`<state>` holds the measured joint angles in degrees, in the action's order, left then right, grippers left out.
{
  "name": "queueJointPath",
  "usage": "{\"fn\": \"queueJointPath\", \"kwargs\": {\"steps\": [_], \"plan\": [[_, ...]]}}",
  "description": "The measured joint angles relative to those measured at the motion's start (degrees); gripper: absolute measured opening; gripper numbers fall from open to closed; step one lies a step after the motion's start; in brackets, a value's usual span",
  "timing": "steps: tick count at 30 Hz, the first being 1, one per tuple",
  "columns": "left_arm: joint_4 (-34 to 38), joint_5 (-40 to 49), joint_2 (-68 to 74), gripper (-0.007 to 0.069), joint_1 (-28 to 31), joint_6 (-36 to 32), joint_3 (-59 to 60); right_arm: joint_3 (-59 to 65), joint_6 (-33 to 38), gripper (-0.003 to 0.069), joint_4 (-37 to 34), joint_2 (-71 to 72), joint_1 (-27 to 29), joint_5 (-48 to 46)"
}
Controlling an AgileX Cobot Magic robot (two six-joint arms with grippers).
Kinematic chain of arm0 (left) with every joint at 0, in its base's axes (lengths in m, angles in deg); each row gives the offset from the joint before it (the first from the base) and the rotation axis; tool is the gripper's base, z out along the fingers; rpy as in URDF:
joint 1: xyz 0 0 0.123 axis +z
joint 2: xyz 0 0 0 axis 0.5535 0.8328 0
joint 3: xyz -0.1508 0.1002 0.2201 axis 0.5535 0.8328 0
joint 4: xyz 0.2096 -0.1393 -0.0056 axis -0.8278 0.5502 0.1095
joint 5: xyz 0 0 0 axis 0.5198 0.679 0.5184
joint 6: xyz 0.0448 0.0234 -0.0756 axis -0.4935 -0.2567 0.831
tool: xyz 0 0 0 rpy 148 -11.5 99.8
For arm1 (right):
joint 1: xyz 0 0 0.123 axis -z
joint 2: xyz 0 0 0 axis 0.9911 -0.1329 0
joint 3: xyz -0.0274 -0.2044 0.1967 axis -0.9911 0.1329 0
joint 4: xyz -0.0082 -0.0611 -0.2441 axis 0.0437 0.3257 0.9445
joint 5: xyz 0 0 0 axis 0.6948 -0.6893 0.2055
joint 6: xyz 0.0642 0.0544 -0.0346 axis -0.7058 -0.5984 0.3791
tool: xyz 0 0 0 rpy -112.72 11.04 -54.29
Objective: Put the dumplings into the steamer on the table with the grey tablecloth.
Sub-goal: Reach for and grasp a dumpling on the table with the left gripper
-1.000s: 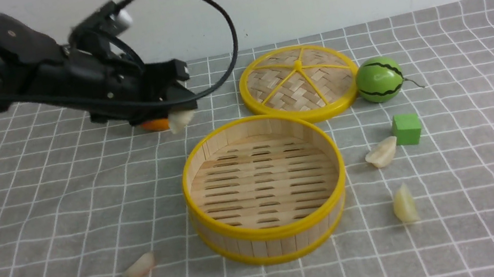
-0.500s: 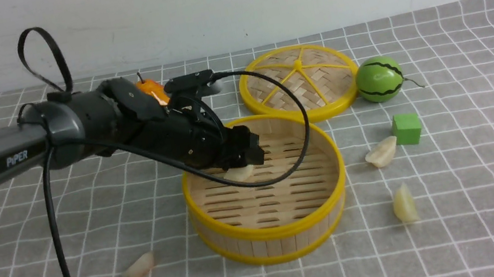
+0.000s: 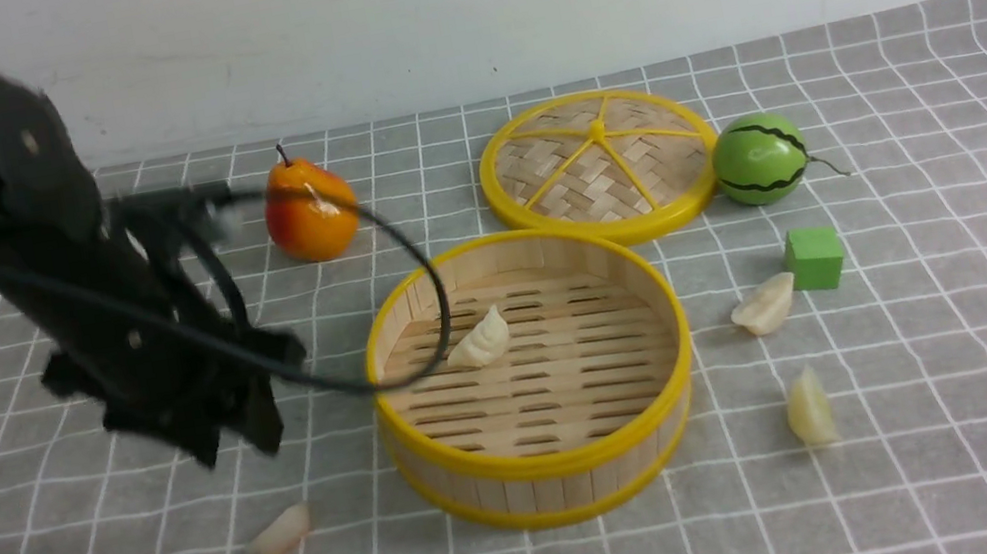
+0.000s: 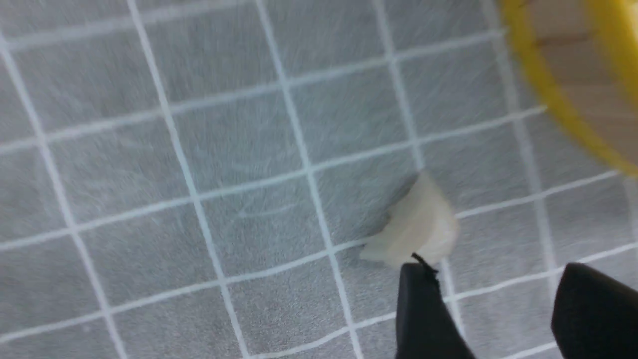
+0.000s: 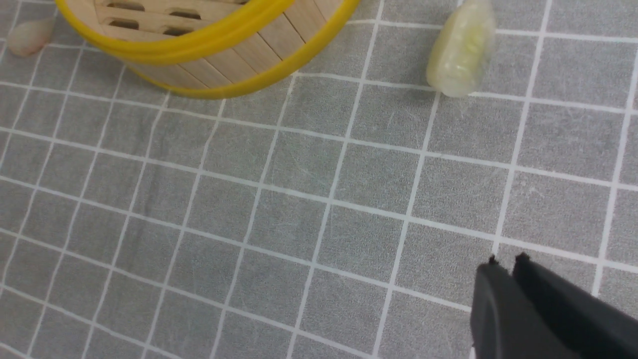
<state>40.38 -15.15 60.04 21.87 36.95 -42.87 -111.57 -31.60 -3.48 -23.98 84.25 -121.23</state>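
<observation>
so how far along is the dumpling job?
Done: one dumpling lies in the steamer. In hand: nothing; the open left gripper hovers by the front-left dumpling. Left: that one, the cube-side dumpling and the near-right dumpling; right gripper shut, empty.

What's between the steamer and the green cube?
One dumpling, lying on the grey tablecloth close beside the green cube, apart from the steamer wall. Front view shows it.

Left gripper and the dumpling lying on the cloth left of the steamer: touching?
Apart. The front view shows bare grey tablecloth between the left gripper and that dumpling.
</observation>
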Motion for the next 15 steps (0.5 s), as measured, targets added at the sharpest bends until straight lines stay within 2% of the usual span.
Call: {"fn": "queueJointPath", "kwargs": {"steps": [3,9,12,15], "plan": [[0.1,-3.8,2.6,0.0320,0.0,-2.5,4.3,0.0,0.0,0.0041,-0.4,0.0,0.0,-0.1],[1.9,-8.3,6.6,0.0267,0.0,-8.7,5.0,0.0,0.0,0.0042,-1.3,-0.1,0.0,-0.1],[2.2,-8.9,7.1,0.0194,0.0,-9.7,4.7,0.0,0.0,0.0042,-1.3,-0.1,0.0,-0.3],[2.2,-9.1,6.9,0.0181,0.0,-9.6,4.6,0.0,0.0,0.0042,-1.3,-0.1,0.0,-0.4]]}}
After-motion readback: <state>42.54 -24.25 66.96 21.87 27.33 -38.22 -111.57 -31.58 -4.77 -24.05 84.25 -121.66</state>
